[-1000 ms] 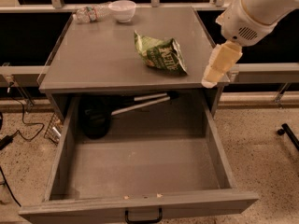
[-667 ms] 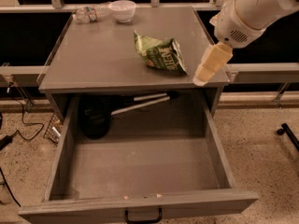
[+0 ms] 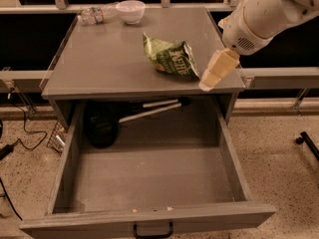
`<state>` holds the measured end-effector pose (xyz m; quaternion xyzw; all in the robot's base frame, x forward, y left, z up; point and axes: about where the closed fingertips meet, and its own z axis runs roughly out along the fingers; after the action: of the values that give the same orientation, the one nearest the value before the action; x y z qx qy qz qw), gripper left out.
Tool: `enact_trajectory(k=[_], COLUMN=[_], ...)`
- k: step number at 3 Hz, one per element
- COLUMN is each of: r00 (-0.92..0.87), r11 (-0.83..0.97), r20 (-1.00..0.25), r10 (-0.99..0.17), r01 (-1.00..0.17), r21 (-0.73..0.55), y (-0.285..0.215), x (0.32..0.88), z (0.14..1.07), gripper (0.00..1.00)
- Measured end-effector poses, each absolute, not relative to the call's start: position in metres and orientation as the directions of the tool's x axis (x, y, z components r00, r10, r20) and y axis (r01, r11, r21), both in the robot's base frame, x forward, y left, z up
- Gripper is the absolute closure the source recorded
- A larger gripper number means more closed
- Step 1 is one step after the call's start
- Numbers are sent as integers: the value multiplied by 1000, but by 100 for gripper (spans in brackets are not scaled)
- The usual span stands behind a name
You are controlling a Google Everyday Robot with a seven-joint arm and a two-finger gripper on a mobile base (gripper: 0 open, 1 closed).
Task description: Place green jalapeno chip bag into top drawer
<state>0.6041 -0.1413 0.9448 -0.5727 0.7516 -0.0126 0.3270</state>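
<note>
Grey wood forms the cabinet (image 3: 99, 63) and its top drawer (image 3: 149, 217), which stands pulled far out below the gripper (image 3: 213, 74), its black handle (image 3: 153, 230) at the bottom edge of the view. The gripper, pale cream, hangs tilted at the end of the white arm (image 3: 261, 14), and its tip is over the front corner of the cabinet top on the view's right side. Whether it is open or closed cannot be told from this angle, and it grips nothing that shows. The green bag (image 3: 172, 59) lies crinkled on the cabinet top just beside the gripper, on its left in the view and a little farther back; whether the two touch cannot be told. The bag is not in the drawer. Well apart from the gripper, at the far left corner of the top, a white bowl (image 3: 130, 10) sits with a clear bottle (image 3: 97, 15) lying on its side next to it. Below and to the left of the gripper, at the back of the drawer and partly under the cabinet top, a black round utensil (image 3: 102, 126) rests, and its long handle runs back toward the gripper's side. The front part of the drawer floor shows only a few pale crumbs near the front wall. Dark cables (image 3: 20, 133) trail on the speckled floor far to the left.
</note>
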Motion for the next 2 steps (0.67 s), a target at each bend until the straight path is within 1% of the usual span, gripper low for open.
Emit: enact_trajectory(k=[2], r00=[-162], r11=[396], r20=[-507], r10=[-846], r01=[-829], r21=[-396], y=[-141], x=[630], z=[925], gripper=[0])
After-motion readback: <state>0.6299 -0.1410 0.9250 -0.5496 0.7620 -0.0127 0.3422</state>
